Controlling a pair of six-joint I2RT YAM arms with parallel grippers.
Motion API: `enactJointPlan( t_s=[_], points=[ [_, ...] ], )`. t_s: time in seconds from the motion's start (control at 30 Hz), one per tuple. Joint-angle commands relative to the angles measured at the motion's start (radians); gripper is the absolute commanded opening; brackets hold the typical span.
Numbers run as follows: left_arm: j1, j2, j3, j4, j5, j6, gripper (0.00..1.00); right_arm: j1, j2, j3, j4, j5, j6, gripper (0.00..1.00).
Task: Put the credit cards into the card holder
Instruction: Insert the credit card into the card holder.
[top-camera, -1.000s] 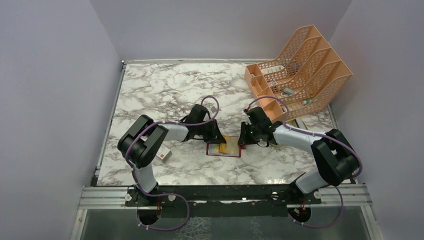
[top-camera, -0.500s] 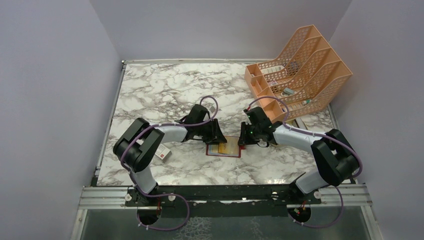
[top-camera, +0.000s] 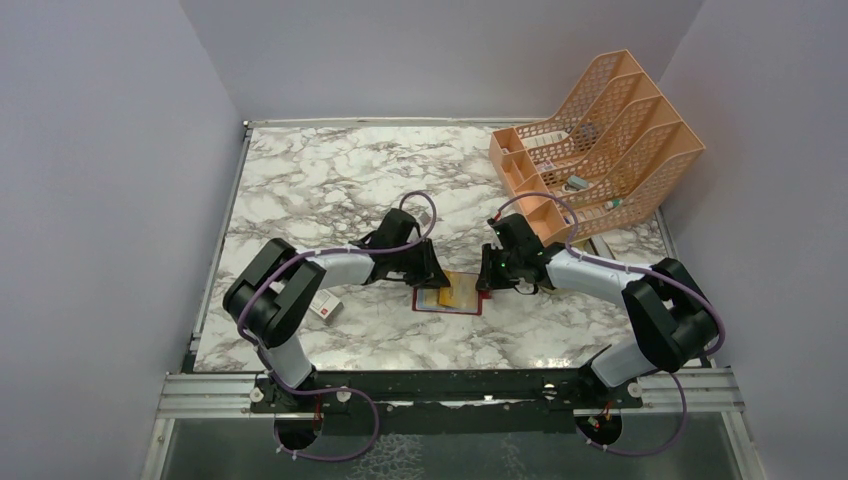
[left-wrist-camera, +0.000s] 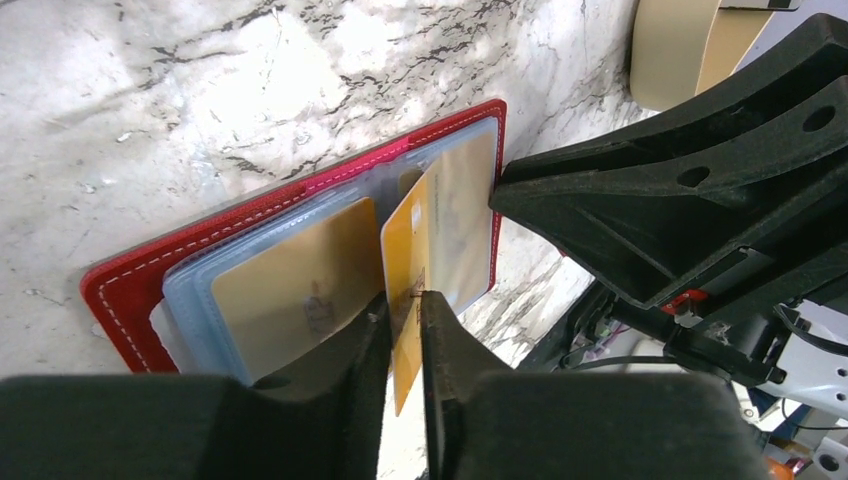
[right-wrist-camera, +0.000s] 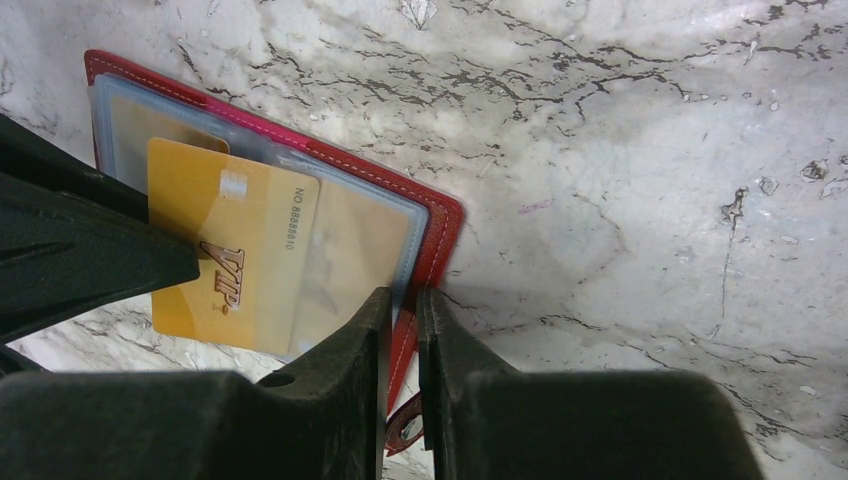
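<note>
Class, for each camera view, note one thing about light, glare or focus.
Top external: soft, even light on the marble table. Left wrist: glare whitens the marble; the left gripper's fingers look dark. Right wrist: gold card and card holder are sharp.

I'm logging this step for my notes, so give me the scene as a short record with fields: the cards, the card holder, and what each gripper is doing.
card holder: open on the marble table, clear sleeves up
held gold card: on edge above the sleeves, pinched by left gripper
other gold card: already in a sleeve
right gripper: part open around the card holder's edge
insertion: cannot tell if that card has entered a slot
</note>
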Motion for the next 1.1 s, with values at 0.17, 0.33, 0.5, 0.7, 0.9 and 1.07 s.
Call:
enactJointPlan(
  t_s=[0.17, 0.33, 0.5, 0.7, 0.9, 1.07],
  points=[
    [-0.039, -0.005, -0.008, 0.024, -0.021, -0.016, 0.1, 0.009, -0.014, -0.003, -0.029, 0.033, 0.004, 0.15],
    [-0.055, 0.02, -0.018, 0.044, -0.031, -0.04, 0.1, 0.009, -0.012, -0.003, -0.025, 0.032, 0.008, 0.15],
    [-0.055, 0.01, -0.034, 0.05, -0.051, -0.059, 0.13, 0.009, -0.011, -0.009, -0.021, 0.032, 0.011, 0.14],
    [-0.055, -0.052, -0.025, -0.03, -0.126, -0.027, 0.37, 0.009, -0.028, -0.014, -0.027, 0.041, 0.01, 0.14],
    [-0.055, -0.082, -0.007, -0.089, -0.168, -0.007, 0.44, 0.009, -0.031, -0.014, -0.029, 0.042, 0.009, 0.14],
    [-0.055, -0.1, -0.006, -0.103, -0.182, -0.002, 0.47, 0.009, -0.033, -0.021, -0.022, 0.037, 0.013, 0.14]
  ],
)
